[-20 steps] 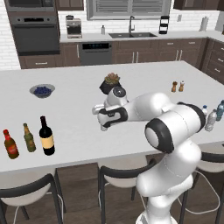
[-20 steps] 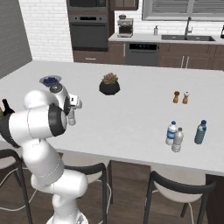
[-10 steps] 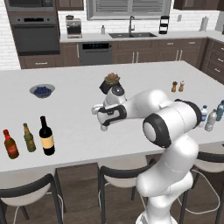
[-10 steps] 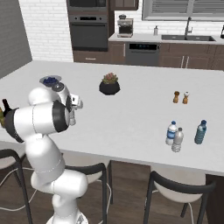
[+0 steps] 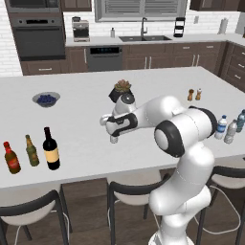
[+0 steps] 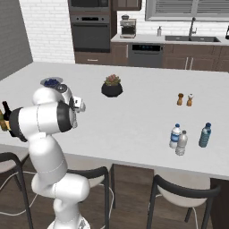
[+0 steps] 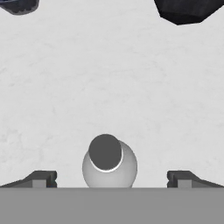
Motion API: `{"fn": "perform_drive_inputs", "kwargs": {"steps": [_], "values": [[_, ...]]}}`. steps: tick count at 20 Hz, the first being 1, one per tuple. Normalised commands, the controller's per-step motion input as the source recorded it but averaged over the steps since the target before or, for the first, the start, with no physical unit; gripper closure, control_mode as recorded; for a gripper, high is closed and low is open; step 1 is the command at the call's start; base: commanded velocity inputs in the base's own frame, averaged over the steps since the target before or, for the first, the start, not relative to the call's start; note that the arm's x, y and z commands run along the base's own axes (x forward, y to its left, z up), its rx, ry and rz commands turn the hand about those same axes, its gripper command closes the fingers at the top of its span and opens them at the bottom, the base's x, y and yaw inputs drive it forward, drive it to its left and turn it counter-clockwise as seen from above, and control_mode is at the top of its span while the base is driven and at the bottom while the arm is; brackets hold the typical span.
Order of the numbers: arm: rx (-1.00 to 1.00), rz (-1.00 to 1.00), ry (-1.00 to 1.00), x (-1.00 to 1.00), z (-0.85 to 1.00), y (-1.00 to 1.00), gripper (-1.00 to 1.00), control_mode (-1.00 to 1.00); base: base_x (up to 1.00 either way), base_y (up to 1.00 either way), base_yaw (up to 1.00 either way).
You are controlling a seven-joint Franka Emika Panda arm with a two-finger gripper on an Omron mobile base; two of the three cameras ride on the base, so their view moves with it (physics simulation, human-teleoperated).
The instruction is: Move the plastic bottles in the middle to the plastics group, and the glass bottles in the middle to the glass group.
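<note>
The gripper [image 7: 109,178] hangs over the white counter [image 5: 86,158], near the middle of its front half. Its two fingertips [image 7: 41,178] stand wide apart, so it is let go and holds nothing. Between them, seen from the top, is a small greyish bottle [image 7: 109,164] with a round cap. It stands upright on the counter and neither fingertip touches it. From the left base view the bottle [image 5: 114,139] peeks out just under the hand.

There is lots of bare counter around this bottle on every side. The dark plant pot [image 5: 122,91] sits well behind it, and a bowl of blue berries [image 5: 46,99] is far off toward the back left.

Near the front left edge stand three bottles close together: the black wine bottle [image 5: 50,149], the slim green bottle [image 5: 31,151] and the brown bottle with the red label [image 5: 11,158].

Near the front right edge are a blue-label bottle [image 6: 175,136], a clear grey bottle [image 6: 181,143] just beside it, and a teal bottle [image 6: 205,135] a little apart
</note>
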Motion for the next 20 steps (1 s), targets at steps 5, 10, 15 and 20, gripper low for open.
{"fn": "perform_drive_inputs", "kwargs": {"steps": [5,10,15,20], "values": [[0.00,0.00,0.02,0.02,-0.10,0.04,-1.00,-1.00,0.00,0.00,0.00],[0.00,0.00,0.00,0.11,-0.02,0.01,-1.00,-1.00,0.00,0.00,0.00],[0.00,0.00,0.00,0.13,-0.07,0.00,-1.00,-1.00,0.00,0.00,0.00],[0.00,0.00,0.00,0.09,-0.11,0.01,-1.00,-1.00,0.00,0.00,0.00]]}}
